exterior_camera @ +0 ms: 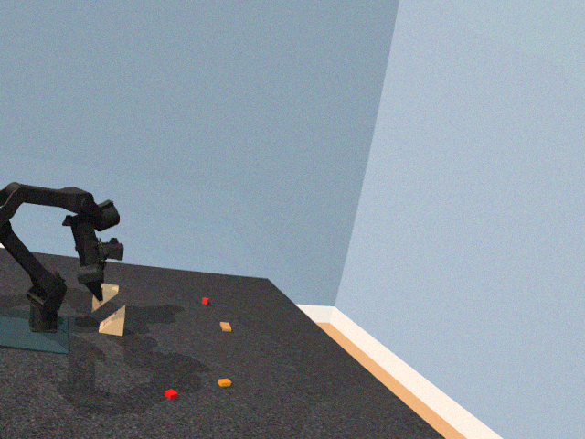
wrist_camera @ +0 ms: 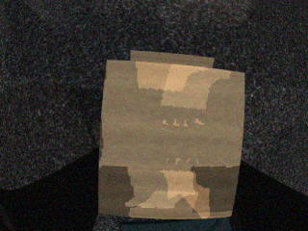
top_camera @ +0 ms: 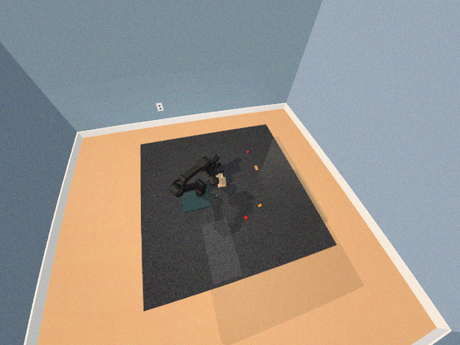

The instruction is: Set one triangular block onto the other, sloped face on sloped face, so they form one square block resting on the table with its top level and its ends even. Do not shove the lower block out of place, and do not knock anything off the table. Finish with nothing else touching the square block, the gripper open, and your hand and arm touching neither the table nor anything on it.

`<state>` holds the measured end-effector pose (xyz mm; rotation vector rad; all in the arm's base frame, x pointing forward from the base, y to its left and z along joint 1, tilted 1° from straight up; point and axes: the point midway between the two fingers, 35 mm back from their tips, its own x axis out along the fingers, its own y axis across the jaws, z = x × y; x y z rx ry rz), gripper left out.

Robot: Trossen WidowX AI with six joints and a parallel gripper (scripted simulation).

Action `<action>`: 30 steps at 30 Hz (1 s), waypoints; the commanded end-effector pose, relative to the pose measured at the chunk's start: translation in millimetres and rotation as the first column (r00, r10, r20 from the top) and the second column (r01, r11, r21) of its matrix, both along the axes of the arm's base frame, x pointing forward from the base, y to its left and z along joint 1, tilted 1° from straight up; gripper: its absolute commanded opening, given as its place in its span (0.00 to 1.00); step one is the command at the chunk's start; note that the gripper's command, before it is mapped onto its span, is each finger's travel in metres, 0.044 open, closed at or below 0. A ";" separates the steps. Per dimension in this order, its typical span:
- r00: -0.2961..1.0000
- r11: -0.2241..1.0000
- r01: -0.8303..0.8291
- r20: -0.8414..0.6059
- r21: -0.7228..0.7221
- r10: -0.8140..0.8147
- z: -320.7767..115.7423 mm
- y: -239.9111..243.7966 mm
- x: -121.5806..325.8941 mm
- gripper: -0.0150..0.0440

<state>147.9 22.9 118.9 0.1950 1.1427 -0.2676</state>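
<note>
black arm bent, claw (top_camera: 219, 173) (exterior_camera: 101, 299) gripping, pointing down

matte black arm (top_camera: 191, 174) (exterior_camera: 26, 252), chunky rounded joints, tapered fingers (exterior_camera: 94, 290).

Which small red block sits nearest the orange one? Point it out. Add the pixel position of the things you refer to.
The red block (top_camera: 245, 217) (exterior_camera: 170, 393) at the front of the exterior view, close beside the bright orange piece (top_camera: 259, 205) (exterior_camera: 224, 381); the other red block (top_camera: 247, 152) (exterior_camera: 205, 301) lies far behind.
</note>
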 end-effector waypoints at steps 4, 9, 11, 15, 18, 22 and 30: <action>1.000 1.000 -0.005 -0.005 -0.001 0.005 -23.8 -5.1 8.2 0.25; 1.000 1.000 -0.005 -0.002 -0.001 0.005 -26.4 -5.8 9.6 0.25; 1.000 1.000 -0.006 -0.001 -0.002 0.006 -26.3 -5.8 9.9 0.25; 1.000 1.000 -0.006 -0.002 -0.002 0.006 -26.6 -5.9 9.9 0.25; 1.000 1.000 -0.007 -0.002 -0.002 0.007 -26.6 -5.9 9.9 0.25; 1.000 1.000 -0.007 -0.002 -0.002 0.007 -26.5 -5.7 11.1 0.25; 1.000 1.000 -0.009 -0.002 -0.001 0.009 -26.5 -5.4 11.3 0.25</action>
